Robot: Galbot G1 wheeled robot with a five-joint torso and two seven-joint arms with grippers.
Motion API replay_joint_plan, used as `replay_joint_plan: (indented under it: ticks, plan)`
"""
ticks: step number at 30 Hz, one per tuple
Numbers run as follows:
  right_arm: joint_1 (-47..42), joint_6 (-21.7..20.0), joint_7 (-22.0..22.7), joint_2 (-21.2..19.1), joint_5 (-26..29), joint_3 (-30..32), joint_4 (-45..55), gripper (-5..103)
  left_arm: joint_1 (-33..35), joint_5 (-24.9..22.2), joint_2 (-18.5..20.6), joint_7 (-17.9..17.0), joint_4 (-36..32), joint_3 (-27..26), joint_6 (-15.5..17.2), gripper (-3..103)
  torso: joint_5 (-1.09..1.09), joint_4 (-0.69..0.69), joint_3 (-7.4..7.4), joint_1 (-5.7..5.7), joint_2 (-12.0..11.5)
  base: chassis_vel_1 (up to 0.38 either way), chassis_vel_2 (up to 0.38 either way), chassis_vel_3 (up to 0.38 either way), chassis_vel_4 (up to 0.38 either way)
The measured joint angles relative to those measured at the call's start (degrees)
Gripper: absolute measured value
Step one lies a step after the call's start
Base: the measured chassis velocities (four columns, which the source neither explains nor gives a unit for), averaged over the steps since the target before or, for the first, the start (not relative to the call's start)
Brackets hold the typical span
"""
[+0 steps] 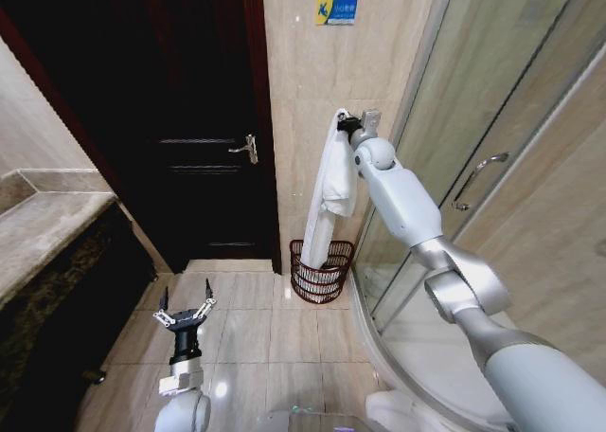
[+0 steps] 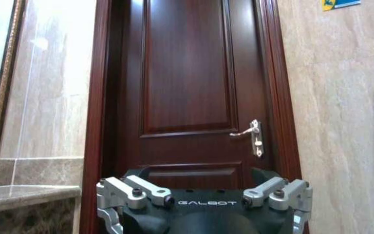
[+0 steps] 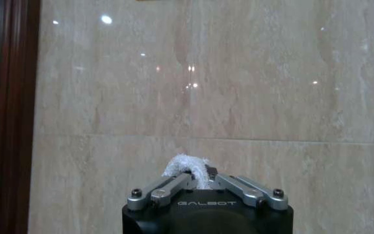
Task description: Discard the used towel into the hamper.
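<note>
You had the right gripper [image 1: 343, 122] pinched on the white towel [image 1: 331, 200], wire hamper [image 1: 320, 271] directly below its hanging tail; release straight down, left gripper [image 1: 186, 311] idling wide.

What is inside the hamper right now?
The towel's lower end hangs into the hamper, held up by the right gripper. The hamper's bottom is hidden.

Tiled floor [image 1: 246, 347]; hamper [image 1: 320, 271] standing on it.

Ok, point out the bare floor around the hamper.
Bare tiles lie between the left pincer and the hamper, up to the door. Crowded: the towel, held by the right pincer, hangs into the hamper beside the shower glass.
</note>
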Motion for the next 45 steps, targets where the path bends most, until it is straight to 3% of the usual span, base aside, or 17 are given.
replay_joint_plan:
  ticks: [26, 40, 45]
  plan:
    - [-1.50, -0.37, 2.56, -1.16, -1.06, 1.14, 0.64, 2, 0.65, 0.14, 0.00, 0.20, 0.42, -0.15, -0.89, 100, 0.01, 0.00, -4.05, -3.32, -7.35, 0.027, 0.067, -0.035, -0.075]
    - [-3.38, -2.16, 5.50, -1.48, -1.52, 1.17, 3.61, 2, 0.68, 0.99, 0.00, 0.26, 0.51, 0.00, -1.22, 100, 0.00, 0.00, -6.18, -5.00, -11.17, -0.018, 0.034, 0.018, -0.040]
    - [-6.56, -3.82, 8.92, -3.43, -1.60, 0.94, 9.72, 2, 0.75, 1.17, 0.00, 0.28, 0.52, -0.04, -1.27, 100, 0.00, 0.00, -7.10, -5.79, -12.91, -0.027, 0.058, 0.009, -0.081]
